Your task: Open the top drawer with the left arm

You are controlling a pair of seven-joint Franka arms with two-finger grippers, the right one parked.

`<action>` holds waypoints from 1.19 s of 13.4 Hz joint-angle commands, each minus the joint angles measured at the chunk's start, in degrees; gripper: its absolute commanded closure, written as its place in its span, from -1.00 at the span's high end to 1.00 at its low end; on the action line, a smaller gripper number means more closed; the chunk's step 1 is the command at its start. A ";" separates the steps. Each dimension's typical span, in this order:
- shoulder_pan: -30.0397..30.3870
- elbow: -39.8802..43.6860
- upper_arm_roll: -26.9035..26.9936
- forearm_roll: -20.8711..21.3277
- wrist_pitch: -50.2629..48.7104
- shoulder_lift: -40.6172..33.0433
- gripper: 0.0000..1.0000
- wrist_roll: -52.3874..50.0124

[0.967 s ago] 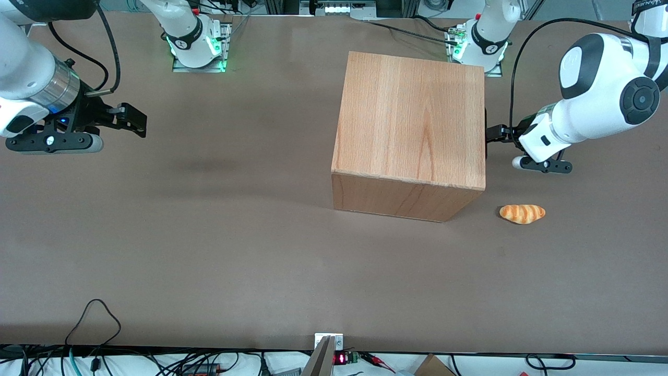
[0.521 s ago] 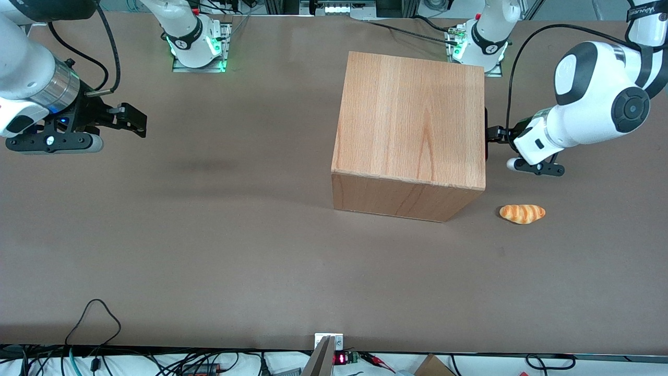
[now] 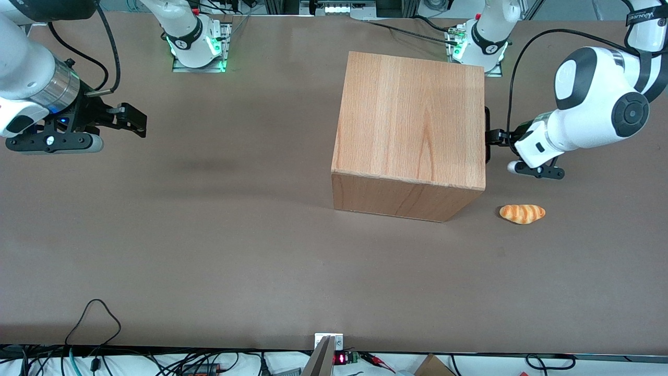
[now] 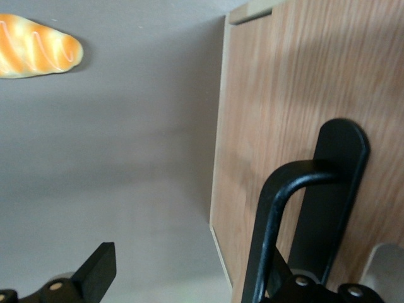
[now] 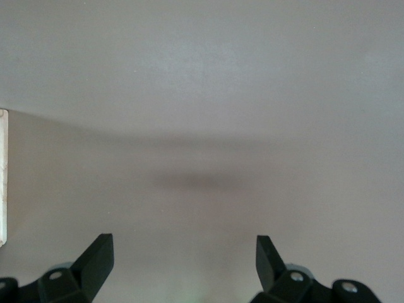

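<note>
While gripper (image 3: 496,138) sits at cabinet (image 3: 412,125) front, jaws spread around black handle (image 4: 278,221) of top drawer (image 4: 303,95), still shut. Off-centre closing risks slipping off bar; hard pull risks dragging cabinet along bench (image 3: 209,250) toward bread roll (image 3: 522,213).

Beech-coloured cabinet (image 3: 412,117), black pincer (image 3: 494,138), orange-striped bread roll (image 3: 522,213).

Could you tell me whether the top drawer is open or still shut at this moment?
Shut: the top drawer front sits flush with the cabinet edge. The left arm's hand is at the black handle.
</note>
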 commanded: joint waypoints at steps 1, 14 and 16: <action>2.41 0.20 0.10 0.92 1.14 0.43 1.00 1.93; 11.64 2.04 0.37 2.42 2.37 1.92 1.00 2.37; 13.31 2.04 0.37 2.42 2.72 1.92 1.00 2.37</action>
